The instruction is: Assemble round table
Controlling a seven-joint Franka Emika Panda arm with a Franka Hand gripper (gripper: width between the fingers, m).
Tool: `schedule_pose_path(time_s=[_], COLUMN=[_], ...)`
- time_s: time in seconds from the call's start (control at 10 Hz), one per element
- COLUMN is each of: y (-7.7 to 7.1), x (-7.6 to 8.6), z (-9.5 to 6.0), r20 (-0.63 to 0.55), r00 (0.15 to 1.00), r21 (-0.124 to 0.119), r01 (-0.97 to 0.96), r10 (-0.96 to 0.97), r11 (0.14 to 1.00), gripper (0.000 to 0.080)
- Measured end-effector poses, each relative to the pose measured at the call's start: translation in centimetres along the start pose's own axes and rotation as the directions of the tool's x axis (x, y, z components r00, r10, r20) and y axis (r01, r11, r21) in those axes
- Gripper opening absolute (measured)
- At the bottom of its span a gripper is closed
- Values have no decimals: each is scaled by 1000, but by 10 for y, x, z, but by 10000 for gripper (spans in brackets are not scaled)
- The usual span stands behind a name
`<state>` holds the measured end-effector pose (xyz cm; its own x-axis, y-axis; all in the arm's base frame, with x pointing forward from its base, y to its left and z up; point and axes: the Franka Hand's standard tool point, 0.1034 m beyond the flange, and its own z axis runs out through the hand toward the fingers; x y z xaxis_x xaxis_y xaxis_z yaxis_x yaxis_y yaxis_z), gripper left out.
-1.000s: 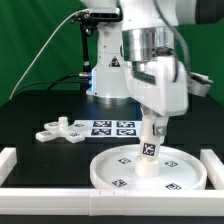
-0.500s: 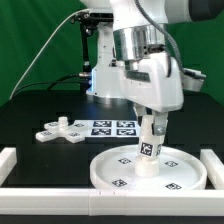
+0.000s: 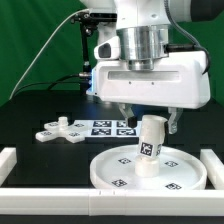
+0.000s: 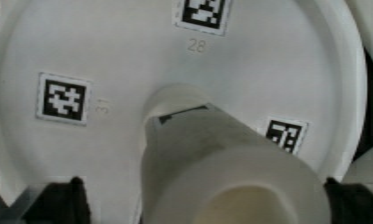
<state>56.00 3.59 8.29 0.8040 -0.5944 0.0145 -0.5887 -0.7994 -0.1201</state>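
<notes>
The large round rimmed disc (image 3: 108,168) lies flat at the front of the black table. The short cylindrical leg (image 3: 150,147) stands in its centre, leaning slightly. My gripper (image 3: 148,122) hangs just over the leg's top, its two fingers spread wide on either side of it and not touching it. In the wrist view the leg (image 4: 218,150) rises between my dark fingertips (image 4: 62,203), with a clear gap only on the left side, above the tagged disc (image 4: 130,60). My gripper (image 4: 209,208) is open. The small cross-shaped base (image 3: 60,130) lies apart on the exterior view's left.
The marker board (image 3: 112,127) lies behind the disc. White border rails run along the front (image 3: 100,202) and both sides (image 3: 8,160) (image 3: 213,165). The robot's base (image 3: 105,70) stands at the back.
The wrist has turned partway round over the leg, so the hand now faces broadside. The fingers, earlier close on the leg's top, now stand spread apart. The leg has stayed in place.
</notes>
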Motion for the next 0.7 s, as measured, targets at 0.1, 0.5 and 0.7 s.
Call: schedule_pose_path(time_s=[0.1, 0.5, 0.7], y=[0, -2, -1], x=[0, -7, -7], z=[1, 9, 9], r20=[-2, 17, 14], r00=[978, 886, 921], r21=[-22, -47, -47], r01=[207, 464, 388], r10=[-207, -464, -388], r11=[978, 884, 920], gripper=[649, 517, 404])
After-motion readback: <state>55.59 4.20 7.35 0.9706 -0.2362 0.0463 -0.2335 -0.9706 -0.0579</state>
